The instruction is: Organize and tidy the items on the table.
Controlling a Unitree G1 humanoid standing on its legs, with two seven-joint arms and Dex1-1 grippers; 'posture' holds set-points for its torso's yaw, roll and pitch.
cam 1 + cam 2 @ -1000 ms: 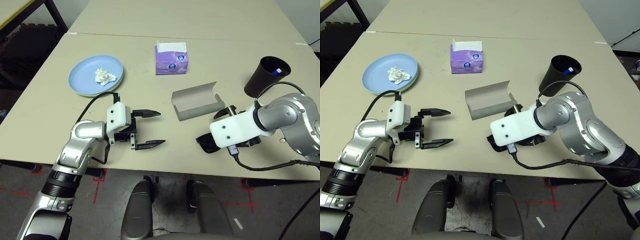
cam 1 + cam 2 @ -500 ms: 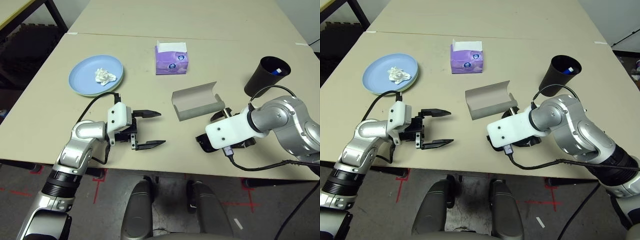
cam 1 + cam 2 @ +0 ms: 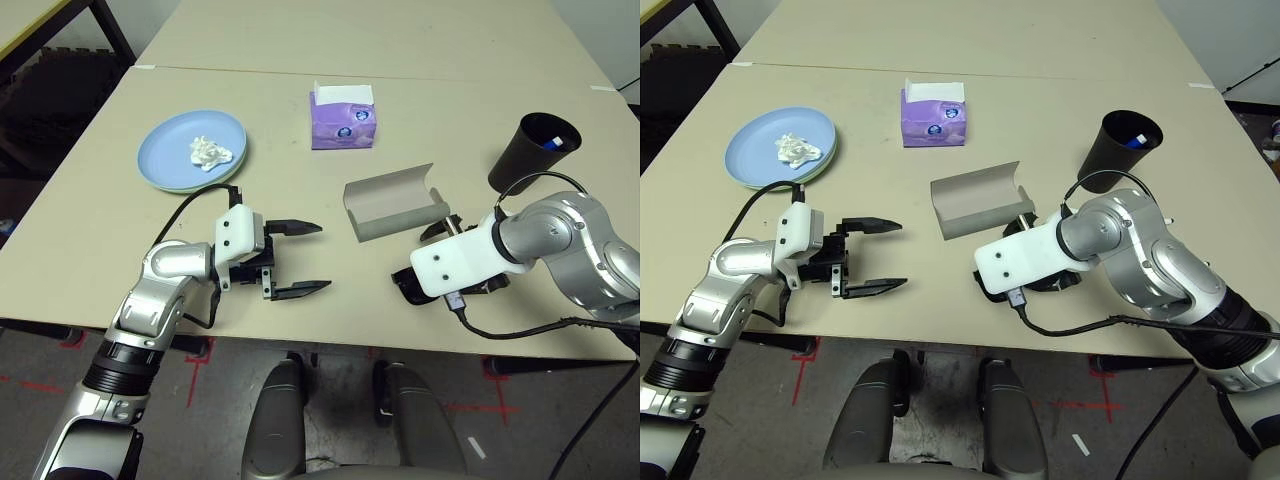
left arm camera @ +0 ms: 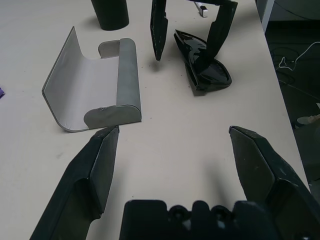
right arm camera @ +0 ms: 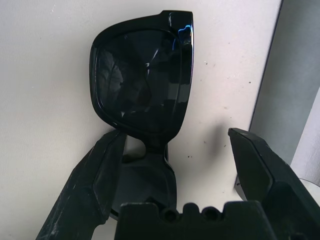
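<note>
**Q:** What's in front of you, biggest thing first?

**A:** The table point(image 3: 90, 230), beige, carrying everything. On its far left the stacked plates point(image 3: 165, 165) hold a crumpled tissue point(image 3: 210, 152). The grey glasses case point(image 3: 392, 205) lies open mid-table, the black cup point(image 3: 530, 150) stands beyond it to the right, and the sunglasses point(image 5: 142, 82) lie folded just in front of the case. My right gripper point(image 5: 172, 165) is spread wide over them, empty, one finger close beside the frame. My left gripper point(image 3: 297, 258) is equally wide and empty, pointing across toward the case.

**Q:** What might go wrong?

**A:** I think closing off-centre could pinch a lens rim and skid the glasses across the smooth top, or nudge the case.

**Q:** Any writing?

**A:** The purple tissue box point(image 3: 344, 122) has round printed marks, too small to read.
</note>
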